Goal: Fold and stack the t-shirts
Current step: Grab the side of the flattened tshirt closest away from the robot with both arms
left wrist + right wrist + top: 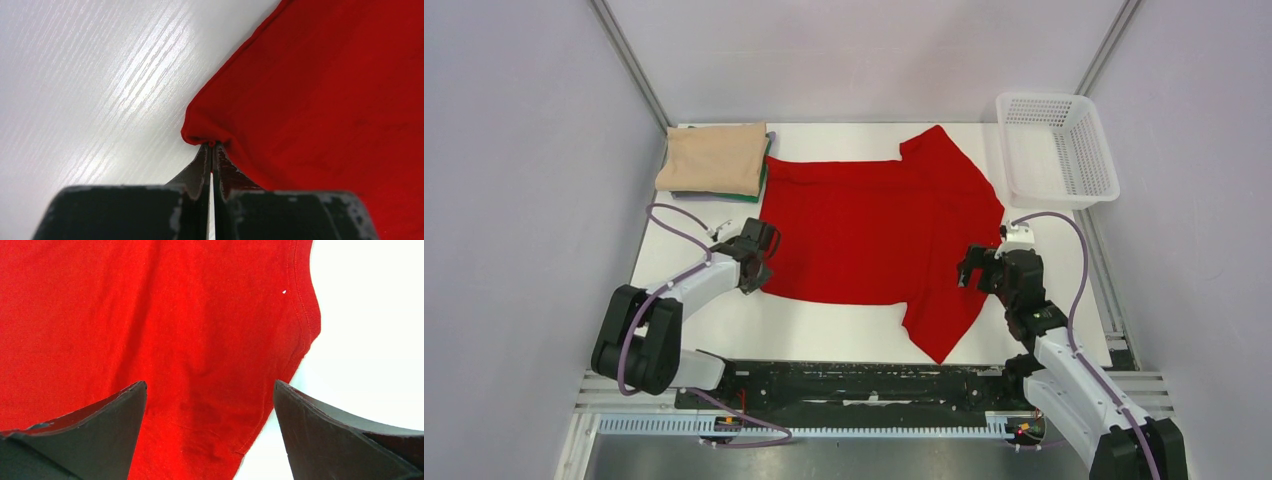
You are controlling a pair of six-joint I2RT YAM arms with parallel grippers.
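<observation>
I can read nothing from where I stand: the red t-shirt [874,230], the folded beige t-shirt [712,158] and the white basket [1086,160] show no legible lettering.

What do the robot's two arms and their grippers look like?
Both the left arm and right arm have white link shells with black joints. A purple cable runs along each. The left gripper and right gripper are black; up close their fingers are dark wedges tapering to thin tips, with scuffed, worn paint on the left one's body.
</observation>
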